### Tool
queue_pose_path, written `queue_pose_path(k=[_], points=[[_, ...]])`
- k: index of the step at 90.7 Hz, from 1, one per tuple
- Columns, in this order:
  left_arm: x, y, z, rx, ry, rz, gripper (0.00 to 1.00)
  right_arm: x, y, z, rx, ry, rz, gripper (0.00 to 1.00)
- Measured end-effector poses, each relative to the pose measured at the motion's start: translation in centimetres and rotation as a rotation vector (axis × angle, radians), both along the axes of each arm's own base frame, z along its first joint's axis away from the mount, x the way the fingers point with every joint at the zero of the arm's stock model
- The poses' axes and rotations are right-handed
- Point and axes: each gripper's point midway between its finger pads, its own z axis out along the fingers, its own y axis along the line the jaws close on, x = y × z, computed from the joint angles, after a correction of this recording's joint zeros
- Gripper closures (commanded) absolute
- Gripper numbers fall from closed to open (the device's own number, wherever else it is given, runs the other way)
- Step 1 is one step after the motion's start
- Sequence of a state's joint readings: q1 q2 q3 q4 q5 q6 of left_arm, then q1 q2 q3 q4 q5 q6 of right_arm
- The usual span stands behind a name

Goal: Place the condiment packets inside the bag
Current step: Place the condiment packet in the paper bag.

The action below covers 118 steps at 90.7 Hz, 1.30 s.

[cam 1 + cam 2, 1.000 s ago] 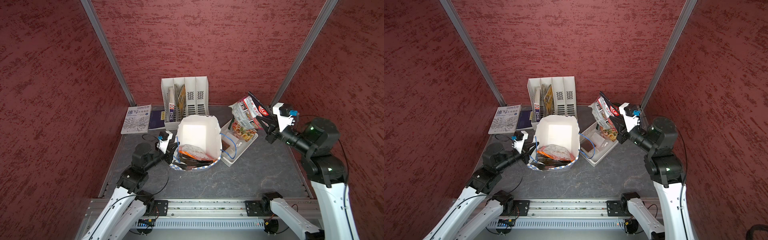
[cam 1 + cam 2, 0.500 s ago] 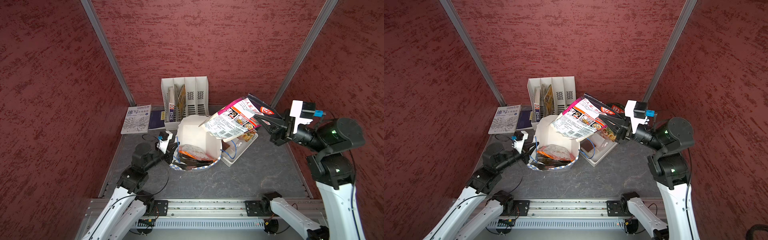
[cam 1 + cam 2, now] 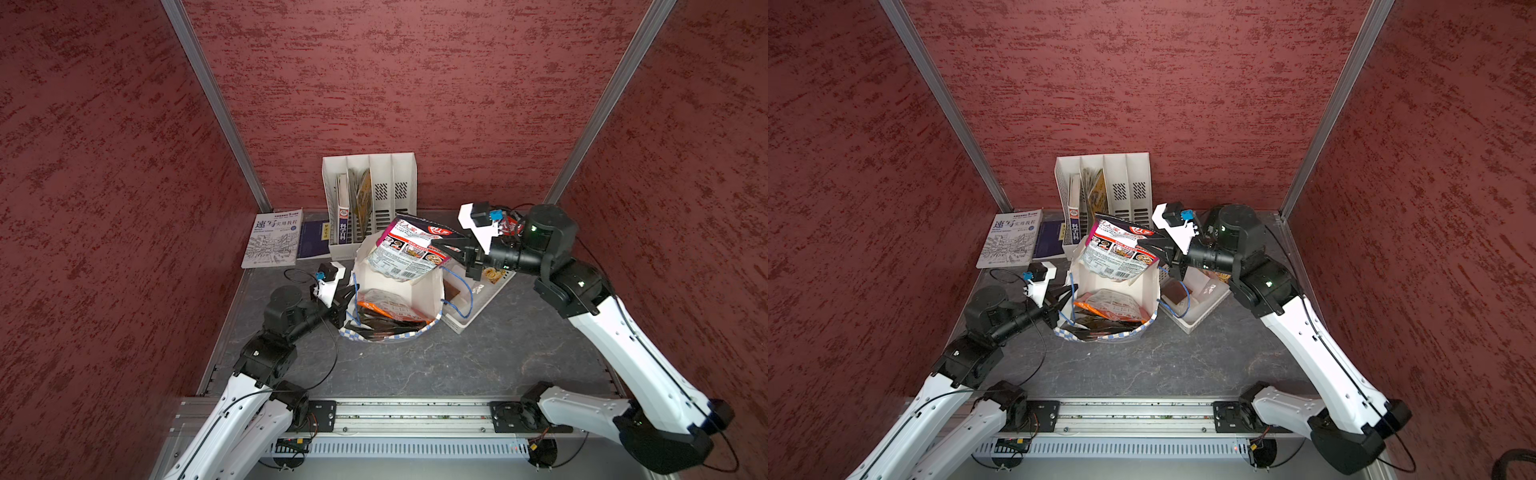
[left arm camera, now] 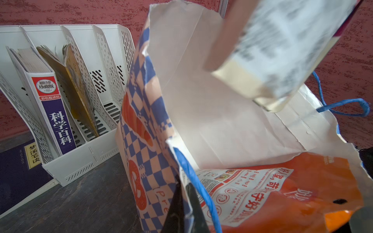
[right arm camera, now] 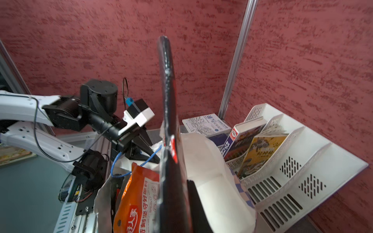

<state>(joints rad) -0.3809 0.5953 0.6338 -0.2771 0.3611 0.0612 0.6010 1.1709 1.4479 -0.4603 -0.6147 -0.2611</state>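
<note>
Right jaws are seen clamped tight on the edge of a pink-and-white condiment packet, which is held tilted over the open mouth of the bag. Left jaws are pinched shut on the bag's rim, beside a blue cord handle. An orange packet is lodged inside the bag, just beyond the left jaws.

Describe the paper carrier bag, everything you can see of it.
The bag is creased white paper with a ragged rim, printed outside with blue-and-white checks and red-orange rounds. It stands open on the table before the file rack, beside the basket, blue cord handles hanging loose. An orange packet and dark packets lie inside. The left hand pinches its rim; the right hand holds a pink-and-white packet over its mouth.
</note>
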Motion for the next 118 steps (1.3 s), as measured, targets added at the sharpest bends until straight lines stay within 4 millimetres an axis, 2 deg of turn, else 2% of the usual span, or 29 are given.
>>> queue_pose_path(k=[14,39,60,62,67,74,89,95,105,112,118], points=[[0.0,0.0,0.0,0.000,0.000,0.000,1.00,0.6,0.9,-4.5,-0.130,0.015,-0.028,1.00],[0.0,0.0,-0.1,0.001,0.003,0.000,1.00,-2.6,4.3,-11.7,-0.318,-0.012,0.121,1.00],[0.0,0.0,-0.1,0.002,0.004,0.000,1.00,-2.8,6.9,-16.9,-0.494,-0.074,0.176,1.00],[0.0,0.0,-0.1,0.002,0.004,0.000,1.00,-2.8,7.0,-17.3,-0.507,-0.078,0.179,0.98],[0.0,0.0,-0.1,0.002,0.004,0.000,1.00,-2.8,7.0,-17.8,-0.528,-0.086,0.184,0.78],[0.0,0.0,-0.1,0.002,0.004,0.000,1.00,-2.9,6.8,-18.0,-0.542,-0.098,0.190,0.62],[0.0,0.0,-0.4,0.006,0.014,0.001,1.00,-3.2,6.2,-17.3,-0.544,-0.118,0.180,0.41],[0.1,0.0,-0.5,0.008,0.019,0.000,1.00,-3.3,5.6,-16.1,-0.523,-0.130,0.152,0.36],[0.1,0.0,-0.7,0.010,0.025,0.001,1.00,-3.0,3.8,-12.9,-0.445,-0.128,0.060,0.30],[0.1,0.0,-0.7,0.011,0.025,0.001,1.00,-1.1,1.3,-10.4,-0.375,-0.098,-0.063,0.25],[0.1,0.0,-0.7,0.011,0.026,0.001,1.00,2.6,-2.3,-8.9,-0.316,-0.032,-0.243,0.21]])
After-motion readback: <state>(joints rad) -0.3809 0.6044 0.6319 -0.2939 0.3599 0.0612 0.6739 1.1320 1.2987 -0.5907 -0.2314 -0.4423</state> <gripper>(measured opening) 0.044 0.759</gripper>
